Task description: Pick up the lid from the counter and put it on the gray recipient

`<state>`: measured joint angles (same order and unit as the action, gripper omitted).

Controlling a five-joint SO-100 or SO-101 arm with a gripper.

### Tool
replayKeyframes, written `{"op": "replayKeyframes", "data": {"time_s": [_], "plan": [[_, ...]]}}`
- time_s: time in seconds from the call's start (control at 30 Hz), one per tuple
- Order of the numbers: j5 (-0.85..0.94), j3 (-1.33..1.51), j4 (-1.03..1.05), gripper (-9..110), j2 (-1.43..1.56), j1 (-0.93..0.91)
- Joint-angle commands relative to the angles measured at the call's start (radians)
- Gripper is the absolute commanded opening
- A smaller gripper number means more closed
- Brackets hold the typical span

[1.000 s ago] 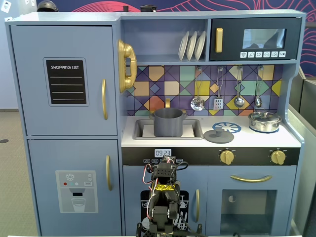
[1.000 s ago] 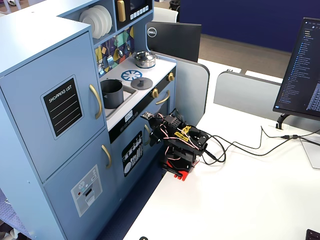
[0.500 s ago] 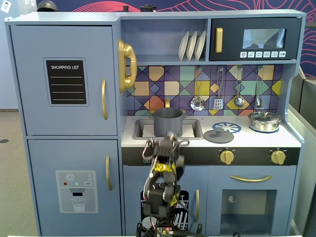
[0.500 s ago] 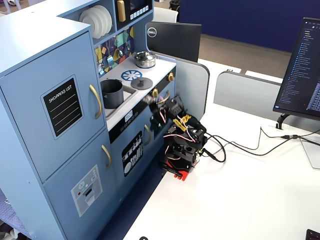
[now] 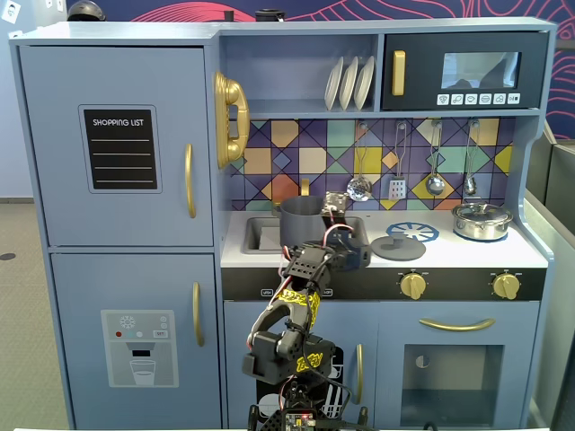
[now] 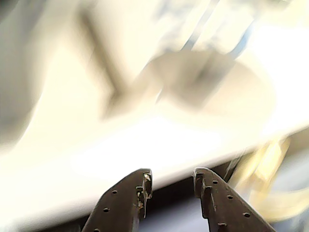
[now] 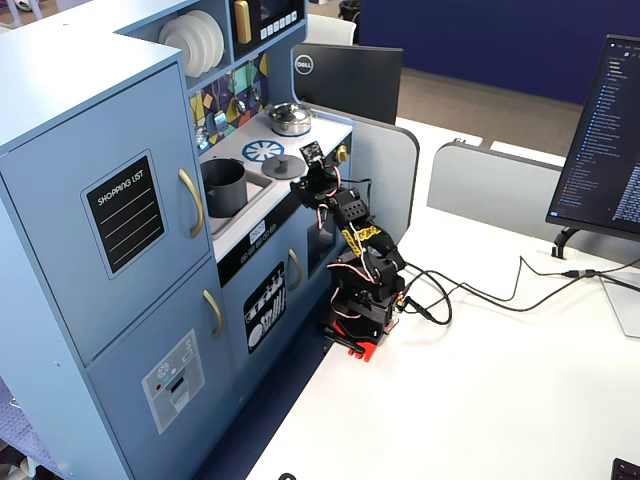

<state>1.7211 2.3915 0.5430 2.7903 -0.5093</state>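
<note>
The lid (image 5: pixel 399 249) is a flat dark-gray disc with a small knob, lying on the counter right of the sink; another fixed view shows the lid (image 7: pixel 283 166) as well. The gray recipient (image 5: pixel 298 221) stands in the sink with my arm partly in front of it, and it shows fully as the gray recipient (image 7: pixel 225 187) from the side. My gripper (image 5: pixel 351 254) hovers at the counter's front edge between sink and lid, a little short of the lid. In the blurred wrist view the gripper (image 6: pixel 171 178) is open, with nothing between its fingers (image 6: pixel 145 181).
A shiny steel pot (image 5: pixel 482 220) sits at the counter's right end, to the right of a blue-and-white burner print (image 5: pixel 413 232). Gold knobs (image 5: pixel 412 285) line the front panel. Utensils (image 5: pixel 435 184) hang on the backsplash. Cables (image 7: pixel 470 292) and a monitor (image 7: pixel 605 140) occupy the desk.
My arm has unfolded from its low pose in front of the cabinet doors and risen to counter height, carrying the gripper up and right toward the lid.
</note>
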Motion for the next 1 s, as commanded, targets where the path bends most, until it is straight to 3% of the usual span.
{"op": "replayKeyframes", "data": {"time_s": [0.0,0.2,0.47,0.97], "plan": [[-0.04,0.035,-0.261,0,-0.055,-0.057],[-0.075,0.094,-0.466,6,-0.149,-0.084],[-0.173,0.087,-0.663,26,-0.284,-0.133],[-0.118,-0.029,-0.879,27,-0.6,-0.121]]}}
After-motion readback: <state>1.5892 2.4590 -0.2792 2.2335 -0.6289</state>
